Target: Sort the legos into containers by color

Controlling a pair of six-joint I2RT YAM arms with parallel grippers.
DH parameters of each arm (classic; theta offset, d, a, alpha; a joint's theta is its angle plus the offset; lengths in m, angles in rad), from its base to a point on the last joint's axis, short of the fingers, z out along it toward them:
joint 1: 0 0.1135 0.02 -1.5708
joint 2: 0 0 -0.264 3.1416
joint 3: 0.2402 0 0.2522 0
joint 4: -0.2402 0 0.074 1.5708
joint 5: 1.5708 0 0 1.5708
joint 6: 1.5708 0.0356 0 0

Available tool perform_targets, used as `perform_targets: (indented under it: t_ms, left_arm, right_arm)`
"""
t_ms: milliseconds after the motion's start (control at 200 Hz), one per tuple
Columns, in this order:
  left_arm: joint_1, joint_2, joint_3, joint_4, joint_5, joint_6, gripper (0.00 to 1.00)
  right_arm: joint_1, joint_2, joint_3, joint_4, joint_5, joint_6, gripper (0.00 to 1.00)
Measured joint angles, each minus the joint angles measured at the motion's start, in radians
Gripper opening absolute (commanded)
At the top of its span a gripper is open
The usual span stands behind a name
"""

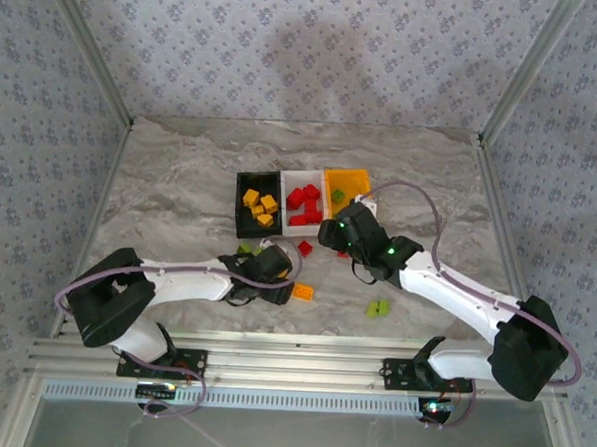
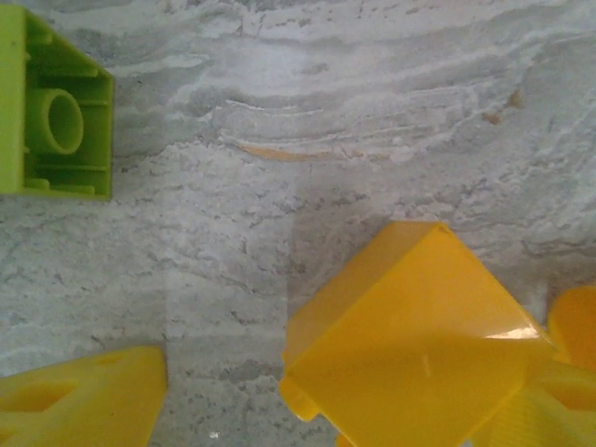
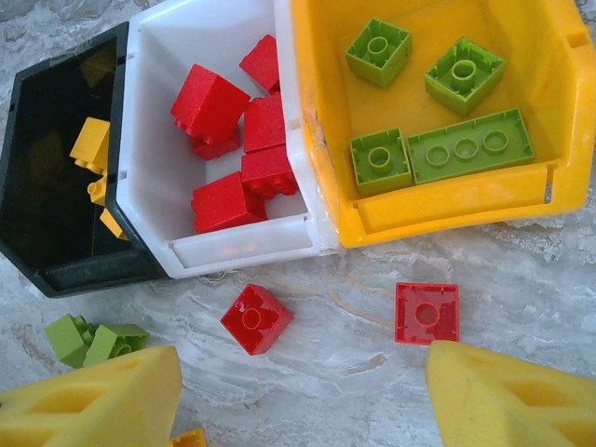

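Observation:
My left gripper (image 2: 345,391) (image 1: 279,275) hovers low over the table, jaws apart. A yellow-orange lego (image 2: 419,335) lies between them against the right finger (image 2: 568,372), with a clear gap to the left finger (image 2: 84,396). My right gripper (image 3: 303,400) (image 1: 330,235) is open above two red legos (image 3: 256,318) (image 3: 427,313) on the table just before the containers. The black bin (image 3: 84,275) holds yellow legos, the white bin (image 3: 237,250) red ones, and the orange-yellow bin (image 3: 447,209) several green ones.
An upturned green lego (image 2: 56,112) lies ahead and to the left of the left gripper. Two green legos (image 3: 88,340) sit by the black bin's front corner. A yellow-orange lego (image 1: 303,292) and a green lego (image 1: 377,309) lie nearer the table's front edge.

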Motion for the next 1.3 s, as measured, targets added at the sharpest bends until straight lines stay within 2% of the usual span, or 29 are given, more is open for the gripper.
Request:
perform_targets:
  t_ms: [140, 270, 350, 585, 825, 969, 1164, 1299]
  left_arm:
    - [0.000, 0.039, 0.046, -0.016, -0.005, 0.035, 0.66]
    - [0.000, 0.055, 0.058, -0.005, -0.005, 0.059, 0.70]
    - [0.000, 0.059, 0.058, 0.005, -0.006, 0.070, 0.69]
    - [0.000, 0.072, 0.058, 0.063, -0.001, 0.096, 0.44]
    - [0.002, 0.067, 0.056, 0.085, 0.000, 0.103, 0.32]
    - [0.002, -0.023, 0.045, 0.061, -0.001, 0.093, 0.28]
    - [0.006, -0.192, 0.053, -0.012, -0.024, 0.092, 0.28]
    - [0.074, -0.253, 0.114, -0.077, -0.048, 0.096, 0.29]
  right_arm:
    - [0.000, -0.023, -0.013, -0.001, 0.006, 0.001, 0.72]
    - [-0.002, -0.040, -0.023, -0.001, 0.008, 0.001, 0.72]
    - [-0.002, -0.040, -0.025, 0.000, 0.008, 0.001, 0.72]
    - [-0.006, -0.040, -0.026, 0.000, 0.008, 0.001, 0.72]
    - [-0.008, -0.040, -0.026, 0.000, 0.008, 0.001, 0.72]
    - [-0.013, -0.040, -0.026, 0.000, 0.008, 0.006, 0.72]
    - [-0.015, -0.042, -0.027, 0.000, 0.008, 0.013, 0.72]
    - [-0.019, -0.063, -0.040, -0.001, 0.008, 0.015, 0.72]
